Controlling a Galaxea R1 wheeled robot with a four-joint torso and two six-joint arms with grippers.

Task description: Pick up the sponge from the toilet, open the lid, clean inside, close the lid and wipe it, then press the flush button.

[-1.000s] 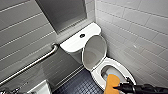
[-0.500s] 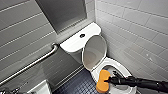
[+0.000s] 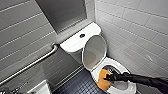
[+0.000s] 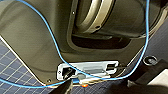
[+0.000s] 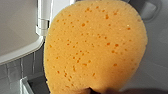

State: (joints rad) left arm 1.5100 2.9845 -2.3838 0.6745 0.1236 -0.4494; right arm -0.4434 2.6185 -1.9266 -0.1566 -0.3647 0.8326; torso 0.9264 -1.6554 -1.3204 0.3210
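Note:
The white toilet [image 3: 125,88] stands in the corner with its lid [image 3: 94,51] raised and leaning back against the tank. The dark round flush button [image 3: 82,35] sits in the middle of the tank top. My right arm reaches in from the right over the open bowl. Its gripper [image 3: 108,77] is shut on the orange sponge [image 3: 102,80], which rests against the left side of the bowl's rim. In the right wrist view the sponge [image 5: 95,47] looms large and porous. The left wrist view looks at the robot's own dark body and a blue cable [image 4: 57,50].
A metal grab bar [image 3: 32,63] runs along the grey tiled wall on the left. White tiled wall closes in right of the toilet. Dark blue small-tiled floor [image 3: 77,86] lies in front, with a white object [image 3: 40,88] at the lower left.
My right gripper has carried the sponge leftwards across the bowl to its left rim. The lid and the rest of the scene have not moved.

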